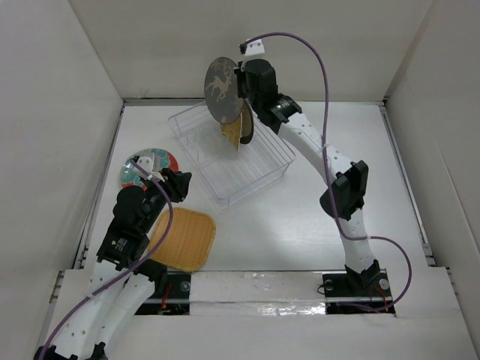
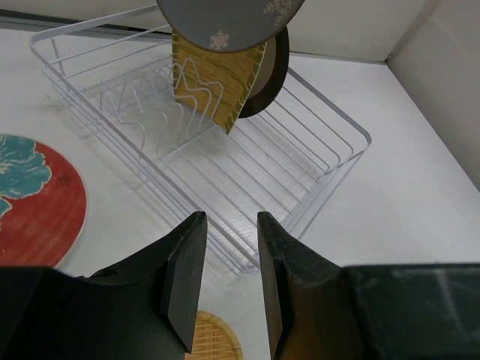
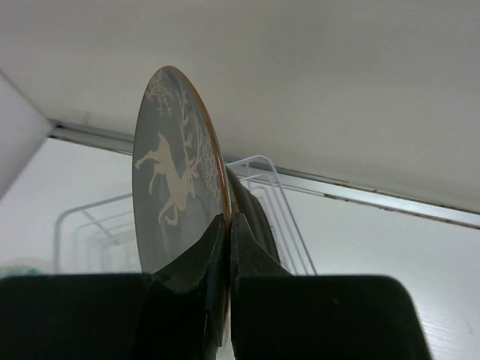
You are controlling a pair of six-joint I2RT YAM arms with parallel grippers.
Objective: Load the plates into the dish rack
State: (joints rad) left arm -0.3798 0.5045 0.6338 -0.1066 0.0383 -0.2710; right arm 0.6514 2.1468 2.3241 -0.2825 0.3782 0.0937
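Observation:
My right gripper (image 1: pixel 241 82) is shut on the edge of the dark deer-pattern plate (image 1: pixel 220 88) and holds it upright above the far end of the dish rack (image 1: pixel 262 174). In the right wrist view the fingers (image 3: pixel 217 247) pinch that plate (image 3: pixel 169 187). The yellow woven fan-shaped plate (image 1: pixel 235 133) and the dark-rimmed plate (image 1: pixel 248 129) stand in the rack slots below it. The red-teal plate (image 1: pixel 150 166) lies flat at the left. The yellow woven square plate (image 1: pixel 184 238) lies near the front. My left gripper (image 1: pixel 180 184) is open and empty between them, facing the rack (image 2: pixel 330 161).
White walls enclose the table on the left, back and right. The rack sits diagonally at the back middle. My left arm lies over part of the square plate. A purple cable loops over each arm.

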